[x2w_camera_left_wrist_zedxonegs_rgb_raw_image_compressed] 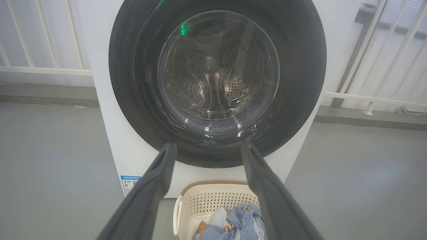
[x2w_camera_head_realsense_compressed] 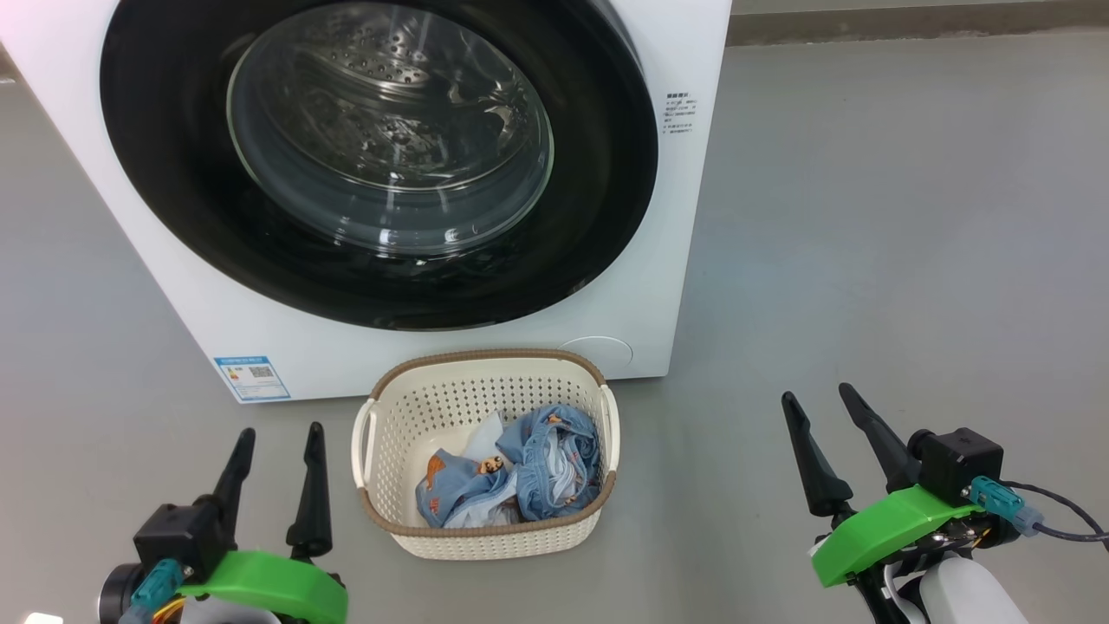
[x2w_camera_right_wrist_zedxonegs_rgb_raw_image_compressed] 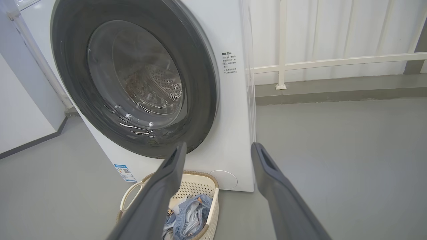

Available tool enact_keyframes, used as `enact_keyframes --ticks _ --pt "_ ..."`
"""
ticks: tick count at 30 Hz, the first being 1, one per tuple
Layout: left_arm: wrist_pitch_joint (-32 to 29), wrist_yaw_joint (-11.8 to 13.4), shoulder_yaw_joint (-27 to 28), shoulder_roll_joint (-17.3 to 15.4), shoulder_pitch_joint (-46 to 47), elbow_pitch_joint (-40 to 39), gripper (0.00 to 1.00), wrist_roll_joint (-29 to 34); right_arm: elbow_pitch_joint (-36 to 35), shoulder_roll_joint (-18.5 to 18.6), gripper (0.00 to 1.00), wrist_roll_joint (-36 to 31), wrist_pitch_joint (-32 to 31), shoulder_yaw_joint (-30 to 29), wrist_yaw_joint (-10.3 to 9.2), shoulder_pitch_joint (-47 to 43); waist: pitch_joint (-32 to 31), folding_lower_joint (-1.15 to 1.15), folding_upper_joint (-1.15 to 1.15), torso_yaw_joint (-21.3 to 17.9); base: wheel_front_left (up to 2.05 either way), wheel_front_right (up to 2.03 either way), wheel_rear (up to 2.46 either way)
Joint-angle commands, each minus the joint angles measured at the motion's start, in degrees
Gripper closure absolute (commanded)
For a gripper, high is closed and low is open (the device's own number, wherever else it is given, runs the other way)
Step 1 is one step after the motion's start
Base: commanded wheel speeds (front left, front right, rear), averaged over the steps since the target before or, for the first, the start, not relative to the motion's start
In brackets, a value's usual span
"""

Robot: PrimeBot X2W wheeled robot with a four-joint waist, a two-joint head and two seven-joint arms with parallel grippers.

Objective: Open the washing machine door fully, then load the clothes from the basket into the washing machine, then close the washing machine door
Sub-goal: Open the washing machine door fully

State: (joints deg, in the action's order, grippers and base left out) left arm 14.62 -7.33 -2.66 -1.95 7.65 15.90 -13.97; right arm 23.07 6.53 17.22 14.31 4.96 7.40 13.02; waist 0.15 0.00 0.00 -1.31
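The white washing machine [x2w_camera_head_realsense_compressed: 684, 217] stands ahead with its round black-rimmed door [x2w_camera_head_realsense_compressed: 173, 199] shut against the front; the steel drum shows through the glass. On the floor just before it sits the cream basket [x2w_camera_head_realsense_compressed: 450, 407] holding light-blue clothes [x2w_camera_head_realsense_compressed: 528, 472] with orange prints. My left gripper [x2w_camera_head_realsense_compressed: 279, 438] hovers open to the basket's left, my right gripper [x2w_camera_head_realsense_compressed: 819, 403] open well to its right; both hold nothing. The left wrist view faces the door [x2w_camera_left_wrist_zedxonegs_rgb_raw_image_compressed: 133, 83] above the basket [x2w_camera_left_wrist_zedxonegs_rgb_raw_image_compressed: 200, 200]. The right wrist view sees the door [x2w_camera_right_wrist_zedxonegs_rgb_raw_image_compressed: 196, 83] at an angle, the clothes [x2w_camera_right_wrist_zedxonegs_rgb_raw_image_compressed: 188, 213] below.
Grey floor [x2w_camera_head_realsense_compressed: 866, 260] spreads around the machine. A blue label sticker [x2w_camera_head_realsense_compressed: 251, 377] marks the machine's lower left corner, a round cover [x2w_camera_head_realsense_compressed: 598, 351] its lower right. White railing [x2w_camera_right_wrist_zedxonegs_rgb_raw_image_compressed: 300, 63] and a wall stand behind the machine.
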Motion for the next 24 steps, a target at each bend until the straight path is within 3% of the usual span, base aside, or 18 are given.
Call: enact_keyframes --ticks 1,24 --pt "0.4 -0.1 1.8 -0.9 2.6 -1.2 0.00 0.0 -1.4 -0.1 0.00 -0.1 0.7 1.3 0.09 1.9 0.0 0.00 0.00 0.0 0.00 0.00 0.00" --pt "0.4 -0.1 1.4 -0.9 2.4 -0.9 0.00 0.6 -0.4 0.2 0.00 0.5 0.7 1.8 0.09 2.1 -0.3 0.00 0.00 0.1 0.00 0.00 0.00"
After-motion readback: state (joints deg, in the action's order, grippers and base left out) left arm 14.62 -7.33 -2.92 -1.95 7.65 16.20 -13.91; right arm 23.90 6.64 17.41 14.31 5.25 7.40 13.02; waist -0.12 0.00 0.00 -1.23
